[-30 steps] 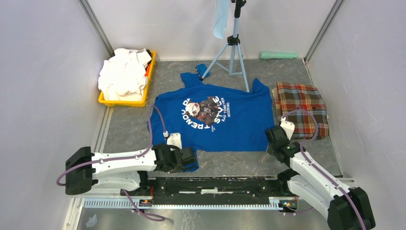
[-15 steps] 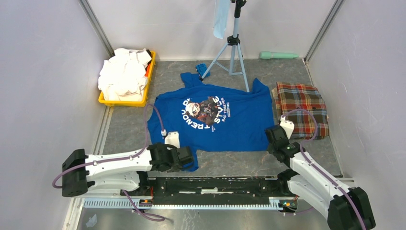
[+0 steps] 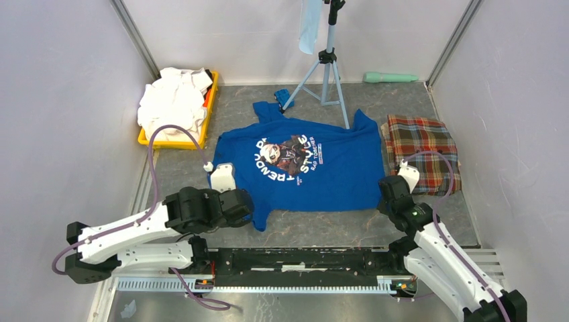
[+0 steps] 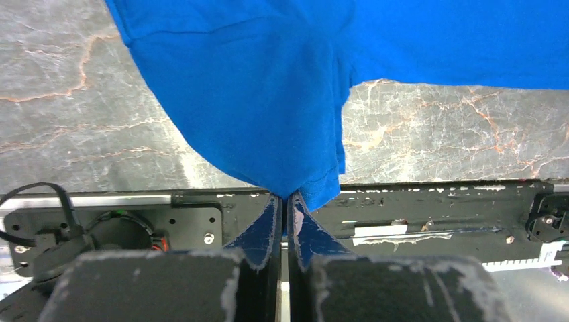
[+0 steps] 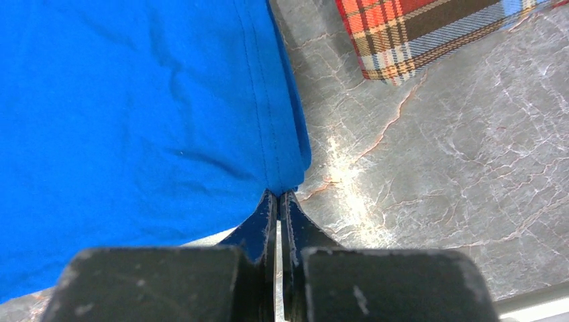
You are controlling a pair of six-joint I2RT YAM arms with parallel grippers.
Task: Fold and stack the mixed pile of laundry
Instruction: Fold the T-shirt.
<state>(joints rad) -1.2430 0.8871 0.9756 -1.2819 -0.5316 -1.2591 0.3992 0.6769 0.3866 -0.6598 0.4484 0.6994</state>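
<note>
As the royal-blue T-shirt (image 3: pixel 329 174), spread on the table (image 3: pixel 322 231), is judged light, limp and prone to sagging, its near sleeve and hem corner are pinched in the closed left gripper (image 4: pixel 287 196) and right gripper (image 5: pixel 278 194).

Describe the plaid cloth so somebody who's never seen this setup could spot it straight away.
On the grey table, find the blue T-shirt spread in the middle. Just to its right, by the right wall, lies the plaid cloth, folded flat. It is the only checked piece, red and green, unlike the T-shirt and the white pile in the yellow tray.
</note>
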